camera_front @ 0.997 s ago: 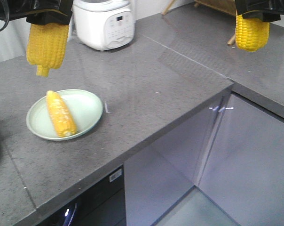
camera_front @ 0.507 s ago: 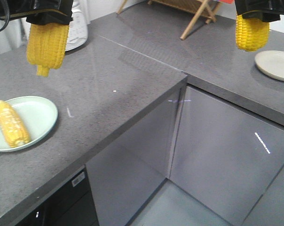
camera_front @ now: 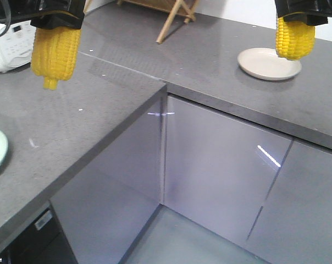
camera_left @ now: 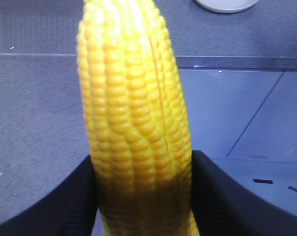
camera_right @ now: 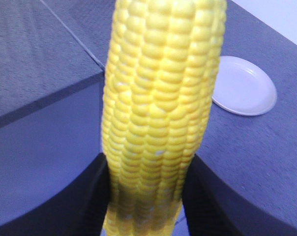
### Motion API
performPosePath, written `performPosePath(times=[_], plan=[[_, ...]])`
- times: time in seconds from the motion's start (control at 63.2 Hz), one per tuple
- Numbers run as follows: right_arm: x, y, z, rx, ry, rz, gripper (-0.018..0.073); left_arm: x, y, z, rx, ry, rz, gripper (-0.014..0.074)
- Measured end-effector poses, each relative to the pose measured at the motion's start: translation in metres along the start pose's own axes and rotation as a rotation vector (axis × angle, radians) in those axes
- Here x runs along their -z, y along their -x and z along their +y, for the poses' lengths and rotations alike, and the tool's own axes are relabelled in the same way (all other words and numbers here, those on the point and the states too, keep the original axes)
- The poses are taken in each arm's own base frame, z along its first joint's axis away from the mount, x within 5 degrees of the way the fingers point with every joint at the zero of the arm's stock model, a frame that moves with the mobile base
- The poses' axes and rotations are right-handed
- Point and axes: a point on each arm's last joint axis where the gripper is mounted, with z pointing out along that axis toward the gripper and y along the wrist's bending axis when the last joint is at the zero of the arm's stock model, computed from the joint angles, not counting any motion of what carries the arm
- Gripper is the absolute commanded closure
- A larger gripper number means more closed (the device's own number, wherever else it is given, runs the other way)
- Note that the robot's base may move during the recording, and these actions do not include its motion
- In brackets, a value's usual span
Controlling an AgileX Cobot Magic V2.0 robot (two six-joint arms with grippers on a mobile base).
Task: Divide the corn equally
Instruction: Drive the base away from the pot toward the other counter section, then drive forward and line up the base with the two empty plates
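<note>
Left gripper (camera_left: 143, 194) pinching tapered knobbly cob (camera_left: 133, 98); right gripper (camera_right: 146, 191) pinching blunt cob (camera_right: 163, 83)

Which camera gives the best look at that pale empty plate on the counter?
The right wrist view: the pale plate shows nearly whole and bare, only its left edge behind the held corn. The front view shows it flatter, corn overlapping its rim. The left wrist view catches just a sliver.
</note>
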Motion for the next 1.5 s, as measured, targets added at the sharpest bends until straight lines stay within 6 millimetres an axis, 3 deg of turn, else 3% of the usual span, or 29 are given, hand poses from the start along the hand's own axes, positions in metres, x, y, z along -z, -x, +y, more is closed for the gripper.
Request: performPosePath(times=[1.504], plan=[[0.0, 0.0, 0.0, 0.0, 0.0, 0.0, 0.0565, 0.0, 0.0, 0.0, 0.0, 0.0, 0.0, 0.0604]])
